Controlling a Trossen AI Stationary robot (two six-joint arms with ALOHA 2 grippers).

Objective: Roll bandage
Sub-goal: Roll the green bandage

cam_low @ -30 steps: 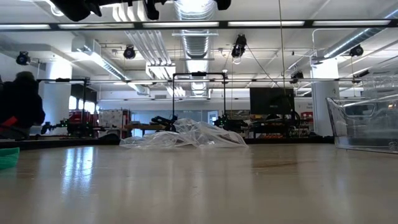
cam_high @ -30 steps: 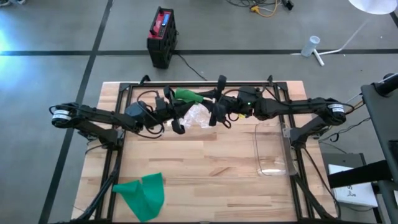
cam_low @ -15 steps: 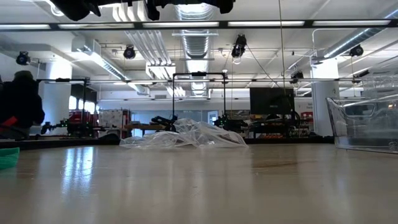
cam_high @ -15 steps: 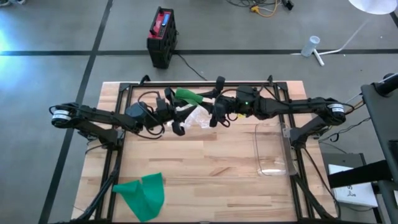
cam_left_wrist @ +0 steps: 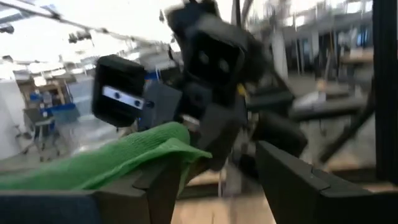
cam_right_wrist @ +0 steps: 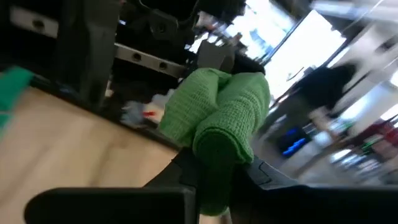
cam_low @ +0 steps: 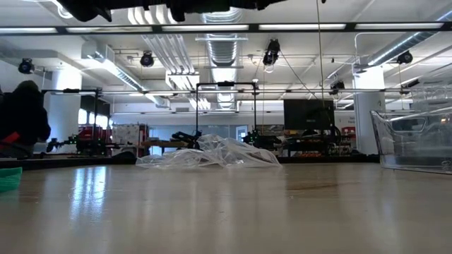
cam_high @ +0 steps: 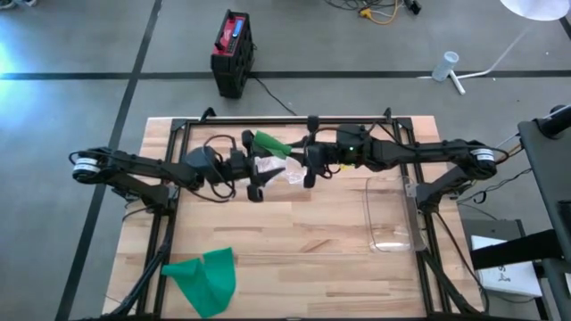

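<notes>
A green bandage hangs in the air over the table's far middle, between my two grippers. My right gripper comes in from the table's right and is shut on the bandage's bunched end. My left gripper comes in from the left and stands open. The bandage's other end lies along one of its fingers, and the gap between the fingers holds nothing. In the low view both grippers are above the picture's top edge. My left gripper has the bandage's free end over the tip of one finger; I cannot tell whether they touch. My right gripper pinches the bandage's thick, folded-over end between its two fingers, which point level from the table's right. The green wad sticks out past the fingertips, clear of the table.
A crumpled clear plastic wrapper lies on the table below the grippers. A flat green sheet lies at the near left. A clear plastic container stands at the right. A person shows far behind the table.
My left gripper has opened and let go of the bandage, tipping and rolling where it is. My right gripper has rolled its wrist with the bandage still between its fingers. The bandage now looks shorter and more bunched toward the right gripper.
</notes>
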